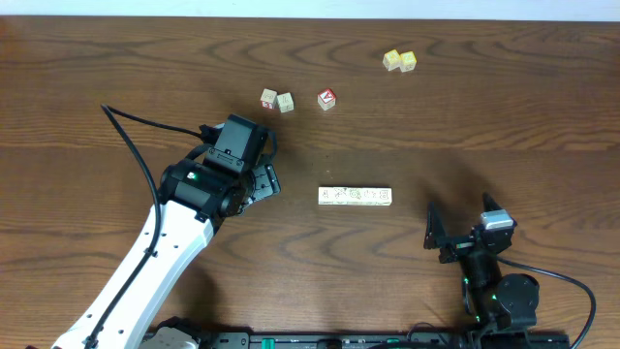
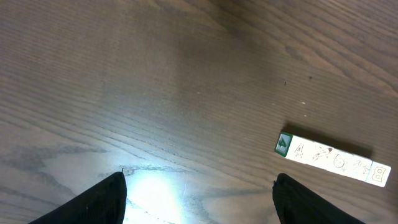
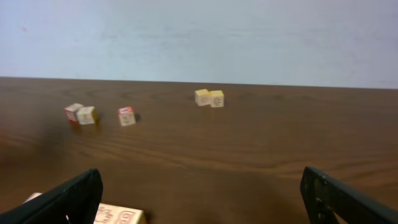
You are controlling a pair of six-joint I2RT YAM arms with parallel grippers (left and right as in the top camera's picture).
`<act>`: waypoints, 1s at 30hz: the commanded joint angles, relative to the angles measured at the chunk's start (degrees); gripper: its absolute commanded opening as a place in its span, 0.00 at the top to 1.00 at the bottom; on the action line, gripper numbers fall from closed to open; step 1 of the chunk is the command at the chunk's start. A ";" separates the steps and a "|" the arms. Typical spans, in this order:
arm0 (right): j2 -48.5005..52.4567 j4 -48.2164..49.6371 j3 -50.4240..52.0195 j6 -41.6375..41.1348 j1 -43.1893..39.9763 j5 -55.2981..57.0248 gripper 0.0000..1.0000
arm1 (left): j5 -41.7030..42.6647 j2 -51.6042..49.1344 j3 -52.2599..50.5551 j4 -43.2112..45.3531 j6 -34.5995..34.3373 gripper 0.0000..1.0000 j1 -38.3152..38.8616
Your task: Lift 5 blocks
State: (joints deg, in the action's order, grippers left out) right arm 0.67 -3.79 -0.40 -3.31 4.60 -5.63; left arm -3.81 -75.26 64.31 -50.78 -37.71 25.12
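The 5 blocks (image 1: 356, 197) are lined up touching in one flat row around the middle of the tabletop (image 1: 504, 116). They're all sitting on the wood, so I'd say nothing's lifted yet and the whole job is left. The left claw (image 1: 263, 182) is partly open and empty, near the row's left end. The right claw (image 1: 461, 231) is spread wide, holding nothing, off to the right of the row. No containers anywhere that I can see. A few spare cubes (image 1: 276, 101) sit toward the far edge.
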 commanded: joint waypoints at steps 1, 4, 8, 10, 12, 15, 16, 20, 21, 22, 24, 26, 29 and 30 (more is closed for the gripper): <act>-0.39 -0.61 0.04 4.24 -0.55 2.60 0.01 | -0.96 0.04 1.05 -0.17 -0.33 0.24 -0.26; -0.39 -0.66 0.04 4.24 -0.55 2.64 0.01 | -0.96 0.04 1.05 -0.17 -0.33 0.24 -0.26; -0.39 -0.74 0.04 4.24 -0.55 3.19 0.01 | -0.96 0.04 1.05 -0.17 -0.33 0.24 -0.26; -0.39 -0.74 0.04 4.02 -0.55 3.15 0.01 | -0.96 0.04 1.05 -0.17 -0.33 0.24 -0.26; -0.39 -0.74 0.04 3.13 -0.55 3.21 0.01 | -0.96 0.04 1.05 -0.17 -0.33 0.24 -0.26; -0.39 -0.76 0.04 3.15 -0.59 3.54 0.01 | -0.96 0.04 1.05 -0.17 -0.33 0.24 -0.26; -0.39 -0.79 0.04 3.13 -0.72 3.89 0.01 | -0.96 0.04 1.05 -0.17 -0.33 0.24 -0.26; -0.39 -0.81 0.04 3.10 -1.62 4.31 0.01 | -0.96 0.04 1.05 -0.17 -0.33 0.24 -0.26; -0.39 -0.83 0.02 3.08 -1.99 4.33 0.01 | -0.96 0.04 1.05 -0.17 -0.33 0.24 -0.26; -0.39 -0.83 0.04 2.62 -2.32 4.42 0.01 | -0.96 0.04 1.05 -0.17 -0.33 0.24 -0.26; -0.39 -0.85 0.02 0.76 -2.97 5.16 0.01 | -0.96 0.04 1.05 -0.17 -0.33 0.24 -0.26; -0.39 -0.87 0.02 0.81 -3.37 5.22 0.01 | -0.96 0.04 1.05 -0.17 -0.33 0.24 -0.26; -0.39 -0.83 0.02 1.92 -3.65 5.20 0.01 | -0.96 0.04 1.05 -0.17 -0.33 0.24 -0.26; -0.39 -0.85 0.02 2.67 -3.63 5.14 0.01 | -0.96 0.04 1.05 -0.17 -0.33 0.24 -0.26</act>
State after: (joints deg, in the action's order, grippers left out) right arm 0.69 -4.12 -0.40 -1.23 1.93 -1.45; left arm -3.81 -75.26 64.31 -50.78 -37.71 25.12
